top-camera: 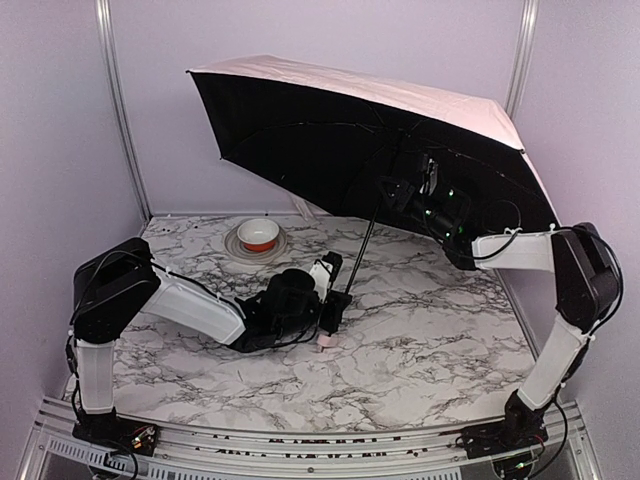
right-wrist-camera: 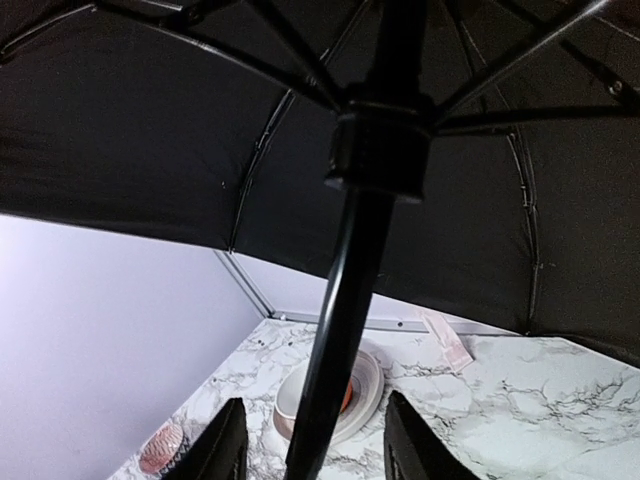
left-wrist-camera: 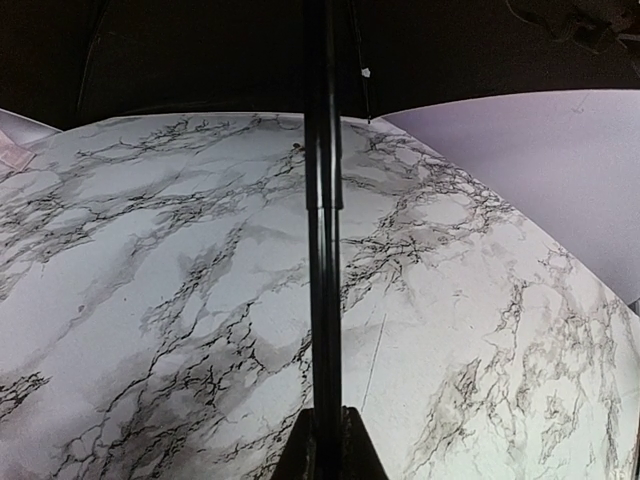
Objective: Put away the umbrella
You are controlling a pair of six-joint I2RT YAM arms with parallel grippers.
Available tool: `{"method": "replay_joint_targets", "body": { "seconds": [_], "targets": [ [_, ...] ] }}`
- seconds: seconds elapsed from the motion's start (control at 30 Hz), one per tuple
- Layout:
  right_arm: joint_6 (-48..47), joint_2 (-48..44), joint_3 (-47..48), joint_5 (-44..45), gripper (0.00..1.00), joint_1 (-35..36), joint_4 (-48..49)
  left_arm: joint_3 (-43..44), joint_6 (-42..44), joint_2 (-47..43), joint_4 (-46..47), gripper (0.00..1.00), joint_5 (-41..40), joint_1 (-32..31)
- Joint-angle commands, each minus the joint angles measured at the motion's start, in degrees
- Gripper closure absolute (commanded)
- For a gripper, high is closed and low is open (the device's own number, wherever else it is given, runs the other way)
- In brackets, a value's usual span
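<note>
Near the middle of the marble table, the left gripper is clamped on the open umbrella just above its handle knob. The shaft rises from there, leaning toward the far right corner. Up under the canopy, the right gripper straddles it just below the runner, its fingers parted with a gap on either side.
</note>
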Motion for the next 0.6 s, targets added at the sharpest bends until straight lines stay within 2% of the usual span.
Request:
{"method": "replay_joint_targets", "body": {
  "seconds": [0.0, 0.1, 0.27, 0.37, 0.4, 0.5, 0.57],
  "targets": [
    [2.0, 0.8, 2.4, 0.8, 0.67, 0.6, -1.6, -0.7, 2.9, -2.1, 2.8, 1.0, -0.4, -0.5],
    [2.8, 0.0, 2.2, 0.8, 0.8, 0.6, -1.4, -1.4, 4.1, -2.9, 2.8, 1.0, -0.5, -0.7],
    [4.7, -1.9, 1.9, -0.9, 0.87, 0.6, -1.0, -2.5, 6.4, -6.0, 2.8, 1.0, 1.1, -0.8],
    [6.4, -3.7, 1.1, -2.1, 0.96, 0.5, 0.5, -3.1, 6.8, -8.1, 2.8, 1.0, 2.2, -0.8],
    [7.0, -4.5, 0.9, -2.8, 0.97, 0.6, 1.0, -3.3, 6.9, -8.9, 2.8, 0.96, 2.5, -0.8],
    [8.6, -6.8, 0.6, -4.6, 0.98, 0.6, 1.7, -4.1, 7.2, -11.2, 2.8, 0.56, 3.9, -0.8],
    [9.0, -8.7, 0.6, -5.6, 0.99, 1.1, 1.8, -4.3, 7.6, -12.9, 2.8, 0.43, 5.8, -0.8]
  ]
}}
